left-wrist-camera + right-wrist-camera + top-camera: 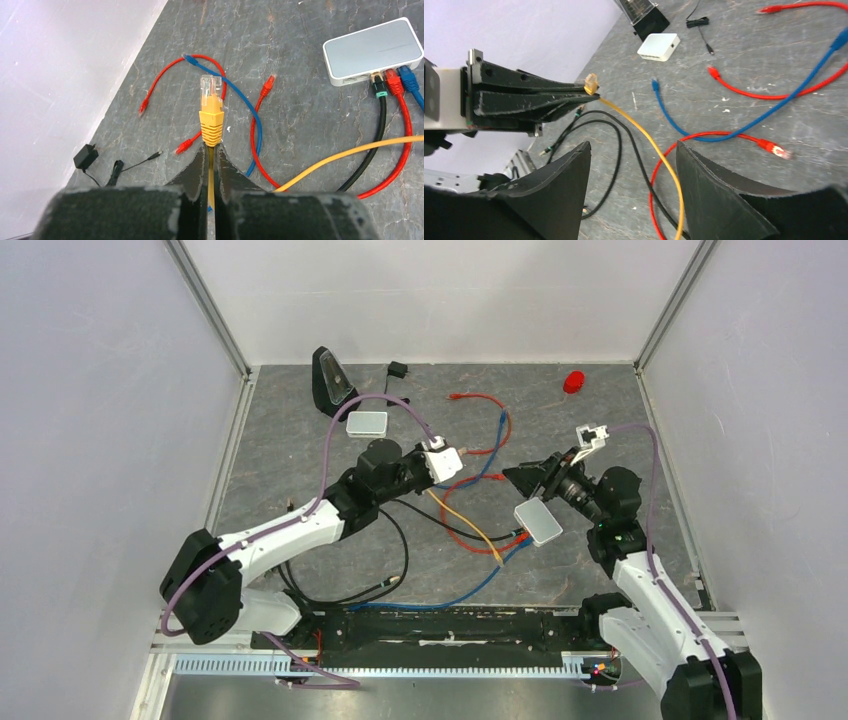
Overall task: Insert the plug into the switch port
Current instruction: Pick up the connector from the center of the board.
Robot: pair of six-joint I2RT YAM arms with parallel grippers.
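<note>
My left gripper (212, 147) is shut on a yellow cable just behind its clear-tipped yellow plug (211, 100), which sticks out past the fingertips above the table. The pale grey-white switch box (372, 50) lies ahead to the right, with black, red and blue plugs in its near edge. In the top view the left gripper (455, 465) is at the middle and the switch box (538, 521) is to its lower right. My right gripper (630, 150) is open and empty, just above the switch box in the top view (512, 476). It faces the left gripper (524, 97) and the plug (590, 82).
A second white box (366, 423) lies beside a black wedge-shaped device (332, 380) at the back left. Loose red (165, 80), blue (250, 110) and black (400, 550) cables cross the mat. A black adapter (397, 368) and a red object (573, 382) lie near the back wall.
</note>
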